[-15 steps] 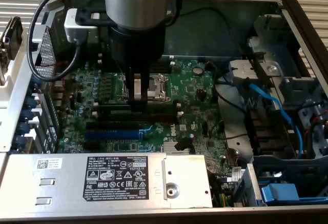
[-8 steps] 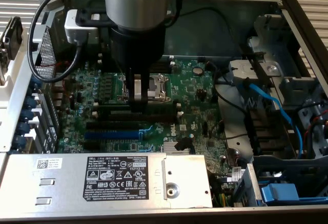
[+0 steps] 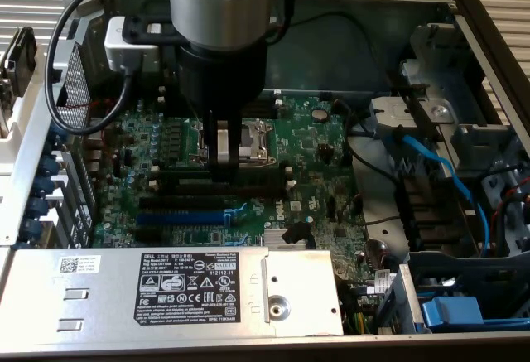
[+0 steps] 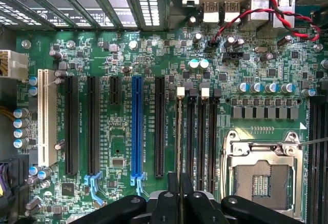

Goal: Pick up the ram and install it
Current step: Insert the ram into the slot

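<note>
Hovers low inside the open computer case (image 3: 464, 14), with the gripper (image 3: 225, 161) brought down over the motherboard (image 3: 319, 142) near its middle, just beside the processor socket (image 4: 264, 175). Pinches narrow, jaws almost together, on what looks like the ram (image 4: 179, 147), seen edge-on from the wrist as a thin tan strip running along the outermost of the black memory slots (image 4: 202, 137), the one farthest from the socket. Sits lined up with that slot, lengthwise and upright as far as can be judged. Cannot be told from either view whether the stick's lower edge already touches the slot or hangs just above it. Shows the white end clips (image 4: 180, 92) at the slots' far ends, toward the board's port edge, with no sign yet of one snapped over a seated stick. Leaves the blue slot (image 4: 136, 126) and the long black slots (image 4: 72, 126) beside it untouched. Counts the pick-up as done, by this reading, and the carry to the slot as done or nearly so; leaves the pressing home and the release.
</note>
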Robot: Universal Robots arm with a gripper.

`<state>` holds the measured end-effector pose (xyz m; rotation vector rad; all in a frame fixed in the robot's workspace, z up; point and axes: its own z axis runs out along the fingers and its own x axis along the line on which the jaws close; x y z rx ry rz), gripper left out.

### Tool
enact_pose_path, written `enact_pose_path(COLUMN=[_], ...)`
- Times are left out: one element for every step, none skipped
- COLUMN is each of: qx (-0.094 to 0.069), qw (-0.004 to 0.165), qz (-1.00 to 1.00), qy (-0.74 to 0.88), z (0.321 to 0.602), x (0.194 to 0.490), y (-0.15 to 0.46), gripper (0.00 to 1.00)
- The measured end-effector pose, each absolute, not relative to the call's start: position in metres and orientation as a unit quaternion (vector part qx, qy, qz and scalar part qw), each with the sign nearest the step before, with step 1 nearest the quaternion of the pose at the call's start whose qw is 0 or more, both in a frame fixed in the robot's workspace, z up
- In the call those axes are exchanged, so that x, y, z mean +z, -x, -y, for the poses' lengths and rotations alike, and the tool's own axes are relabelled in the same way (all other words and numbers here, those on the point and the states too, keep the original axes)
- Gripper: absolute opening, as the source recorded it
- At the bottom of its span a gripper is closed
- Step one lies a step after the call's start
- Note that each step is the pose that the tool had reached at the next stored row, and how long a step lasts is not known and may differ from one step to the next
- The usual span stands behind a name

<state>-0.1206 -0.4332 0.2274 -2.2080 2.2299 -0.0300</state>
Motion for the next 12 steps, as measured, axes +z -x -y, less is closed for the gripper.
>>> enact_pose_path(qx=[-0.010,-0.010,-0.010,-0.010,-0.010,-0.010,-0.010,-0.010,-0.010,-0.010,-0.010,-0.010], qw=[0.002,0.002,0.002,0.002,0.002,0.002,0.002,0.002,0.002,0.002,0.002,0.002], qz=[-0.710,-0.710,-0.710,-0.710,-0.710,-0.709,-0.709,-0.709,-0.708,-0.708,-0.708,-0.707], qy=[0.704,0.704,0.704,0.704,0.705,0.705,0.705,0.705,0.706,0.706,0.706,0.707], z=[0.4332,0.4332,0.4332,0.4332,0.4332,0.4332,0.4332,0.4332,0.4332,0.4332,0.4332,0.4332], x=[0.2273,0.2272,0.2272,0.2272,0.2272,0.2272,0.2272,0.2272,0.2272,0.2272,0.2272,0.2272], y=[0.1206,0.1206,0.1206,0.1206,0.1206,0.1206,0.1206,0.1206,0.1206,0.1206,0.1206,0.1206], gripper=[0.13,0.13,0.13,0.13,0.13,0.13,0.13,0.13,0.13,0.13,0.13,0.13])
